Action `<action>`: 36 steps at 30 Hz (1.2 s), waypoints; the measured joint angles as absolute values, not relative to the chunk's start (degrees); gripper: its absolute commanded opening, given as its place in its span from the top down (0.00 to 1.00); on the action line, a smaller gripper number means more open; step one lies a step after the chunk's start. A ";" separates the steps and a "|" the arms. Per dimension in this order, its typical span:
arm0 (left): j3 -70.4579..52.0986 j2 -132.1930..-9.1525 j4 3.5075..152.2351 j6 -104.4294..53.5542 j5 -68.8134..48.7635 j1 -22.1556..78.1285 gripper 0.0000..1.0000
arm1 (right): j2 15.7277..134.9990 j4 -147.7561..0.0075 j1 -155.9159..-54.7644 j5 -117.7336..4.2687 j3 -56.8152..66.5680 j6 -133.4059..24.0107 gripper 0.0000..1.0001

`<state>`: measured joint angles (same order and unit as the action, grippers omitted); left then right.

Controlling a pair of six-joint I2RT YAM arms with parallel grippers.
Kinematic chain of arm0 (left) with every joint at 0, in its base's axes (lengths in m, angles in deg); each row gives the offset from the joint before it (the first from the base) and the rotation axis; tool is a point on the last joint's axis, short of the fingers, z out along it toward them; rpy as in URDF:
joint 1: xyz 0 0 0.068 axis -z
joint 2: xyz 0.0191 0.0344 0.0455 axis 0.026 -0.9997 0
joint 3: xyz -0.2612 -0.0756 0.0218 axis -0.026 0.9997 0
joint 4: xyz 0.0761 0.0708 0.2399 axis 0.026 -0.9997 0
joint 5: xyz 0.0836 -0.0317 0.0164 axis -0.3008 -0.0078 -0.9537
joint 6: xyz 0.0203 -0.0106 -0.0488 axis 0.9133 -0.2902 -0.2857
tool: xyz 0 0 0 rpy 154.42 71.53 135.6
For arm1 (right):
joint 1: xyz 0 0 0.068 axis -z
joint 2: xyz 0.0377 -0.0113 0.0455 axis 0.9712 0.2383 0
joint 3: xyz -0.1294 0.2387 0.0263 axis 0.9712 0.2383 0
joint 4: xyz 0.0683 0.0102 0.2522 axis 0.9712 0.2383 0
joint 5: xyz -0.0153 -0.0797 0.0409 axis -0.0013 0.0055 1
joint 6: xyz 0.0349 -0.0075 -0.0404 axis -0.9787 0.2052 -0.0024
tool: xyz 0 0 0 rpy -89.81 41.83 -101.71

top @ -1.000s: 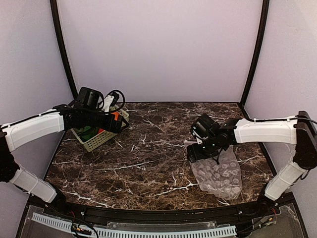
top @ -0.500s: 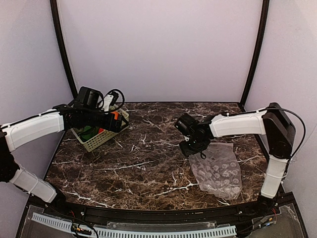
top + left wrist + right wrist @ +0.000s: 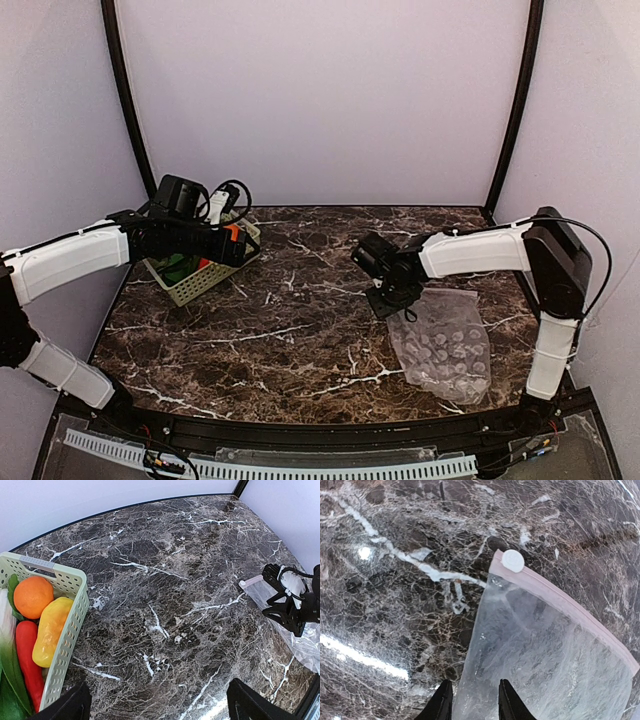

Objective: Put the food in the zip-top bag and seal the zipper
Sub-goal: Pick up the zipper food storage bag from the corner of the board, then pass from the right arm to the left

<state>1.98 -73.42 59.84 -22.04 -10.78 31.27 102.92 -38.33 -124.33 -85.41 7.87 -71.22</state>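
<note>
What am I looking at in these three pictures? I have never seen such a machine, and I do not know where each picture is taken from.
Two robot arms, the left arm and the right arm, are fixed at the near edge of a table. The wide picture comes from a camera above and behind them. The other two come from a camera on each wrist, so each shows its own tool's fingers at the bottom. On the left stands a basket with toy food: an orange, a yellow piece, a chili and green leaves. The left tool hangs open by it and holds nothing. On the right lies a clear bag with its zipper. The right tool stands over the bag's edge, fingers apart; no firm grip shows.
</note>
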 measured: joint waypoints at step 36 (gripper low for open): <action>6.59 -80.06 77.44 -42.04 20.96 32.14 0.04 | 89.85 -61.50 -138.98 -78.70 9.46 -68.75 1.00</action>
